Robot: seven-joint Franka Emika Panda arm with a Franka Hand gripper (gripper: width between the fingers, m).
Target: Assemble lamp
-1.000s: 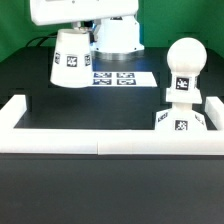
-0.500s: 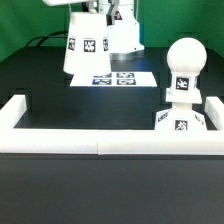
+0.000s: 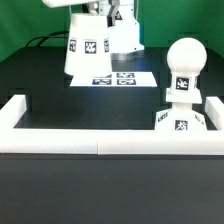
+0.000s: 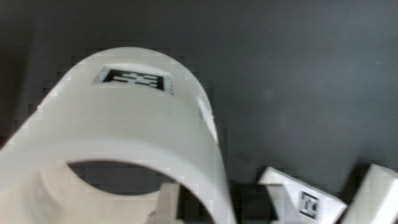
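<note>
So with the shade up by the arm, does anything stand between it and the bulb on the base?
Nothing visible does. The shade hangs near the marker board, and only part of that flat board and bare black table lie between it and the bulb standing on the base at the exterior view's right. The pincer itself is partly hidden.

White plastic on matt black

The shade [image 3: 87,52], bulb [image 3: 185,68] and base [image 3: 180,121] look smooth matt plastic; the table [image 3: 60,90] is dull black.

1. Matte black table [image 3: 60,125] is carrying everything but the raised shade.
2. Flat white marker board [image 3: 118,78] is lying near its far edge.
3. Long white wall strip [image 3: 60,141] is bordering its front.
4. White square lamp base [image 3: 181,121], with round-headed bulb [image 3: 184,66] upright, is sitting at the exterior view's right.
</note>
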